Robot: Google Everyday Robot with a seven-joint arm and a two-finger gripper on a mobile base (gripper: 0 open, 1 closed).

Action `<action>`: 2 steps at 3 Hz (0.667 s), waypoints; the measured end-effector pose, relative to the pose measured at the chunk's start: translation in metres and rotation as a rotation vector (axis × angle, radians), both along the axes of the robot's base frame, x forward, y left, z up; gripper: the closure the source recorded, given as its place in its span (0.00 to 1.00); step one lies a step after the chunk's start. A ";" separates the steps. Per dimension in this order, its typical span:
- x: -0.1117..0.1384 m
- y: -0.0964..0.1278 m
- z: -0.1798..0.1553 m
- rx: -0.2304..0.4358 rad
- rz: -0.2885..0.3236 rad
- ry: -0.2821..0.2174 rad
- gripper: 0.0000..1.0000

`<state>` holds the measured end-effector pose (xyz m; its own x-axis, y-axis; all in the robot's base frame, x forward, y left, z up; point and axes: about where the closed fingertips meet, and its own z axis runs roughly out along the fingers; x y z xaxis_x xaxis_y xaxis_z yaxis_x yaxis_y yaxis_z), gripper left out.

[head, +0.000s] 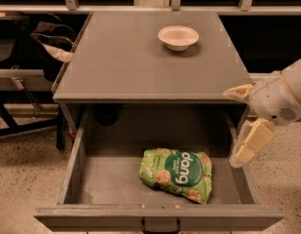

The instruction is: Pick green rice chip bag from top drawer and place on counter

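Observation:
The green rice chip bag lies flat on the grey bottom of the open top drawer, right of the middle, with its "dang" circle facing up. My gripper hangs at the right edge of the view, over the drawer's right wall and beside the counter's front right corner. It is open and empty; one cream finger points left and the other points down. It is above and to the right of the bag and does not touch it. The grey counter lies behind the drawer.
A white bowl stands at the back right of the counter. The drawer's dark handle is at the bottom edge. Dark chairs and a bag stand to the left. Speckled floor surrounds the cabinet.

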<state>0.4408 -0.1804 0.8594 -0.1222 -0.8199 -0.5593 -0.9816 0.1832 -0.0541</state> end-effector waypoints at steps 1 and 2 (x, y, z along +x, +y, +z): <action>0.002 0.003 -0.034 -0.005 -0.005 0.014 0.00; 0.007 0.006 -0.065 -0.019 -0.014 0.030 0.00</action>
<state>0.4477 -0.1746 0.7945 -0.1499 -0.8284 -0.5397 -0.9802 0.1959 -0.0285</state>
